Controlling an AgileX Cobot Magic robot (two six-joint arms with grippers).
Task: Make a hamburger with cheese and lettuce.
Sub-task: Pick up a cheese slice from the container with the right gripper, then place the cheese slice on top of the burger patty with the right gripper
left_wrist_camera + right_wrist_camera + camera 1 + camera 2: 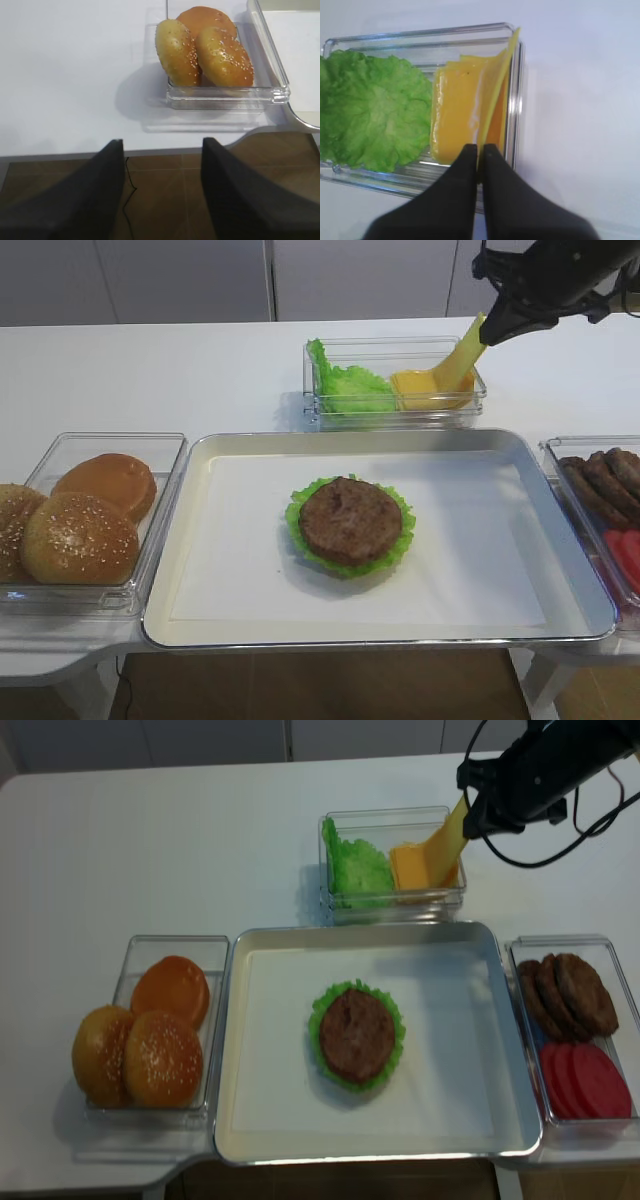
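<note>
Tabletop (200, 370): white, carrying a metal tray and three clear plastic containers.
Metal tray (560, 540): centre of the tabletop, lined with white paper; the hamburger (350, 524) sits near its middle, a brown grilled patty on the lettuce (296, 525), whose frilly green rim shows all round.
Back container (395, 418): clear box beyond the tray; a bunched pile of green leaves (370, 115) fills its left part, a stack of yellow cheese slices (452, 120) its right part.
Left container (160, 455): holds three tan buns (80, 537), two of them sesame-seeded.
Right container (520, 955): dark brown patties (565, 992) bunched at the far end, red tomato slices (585, 1080) at the near end.
Cheese (500, 85): one thin yellow slice, lifted at a slant above the stack in the back container; its upper edge is between the right fingers, its lower end still over the stack near the container's right wall.
Right gripper (479, 151): above the right end of the back container; its black fingers (465, 165) are pressed together, pinching the edge of the cheese.
Left gripper (161, 165): off the near left edge of the tabletop, over brown floor, just short of the bun container; its fingers (107, 170) stand well apart with nothing between them.
Hamburger to right gripper: well apart, the hamburger on the tray in front of the back container.
</note>
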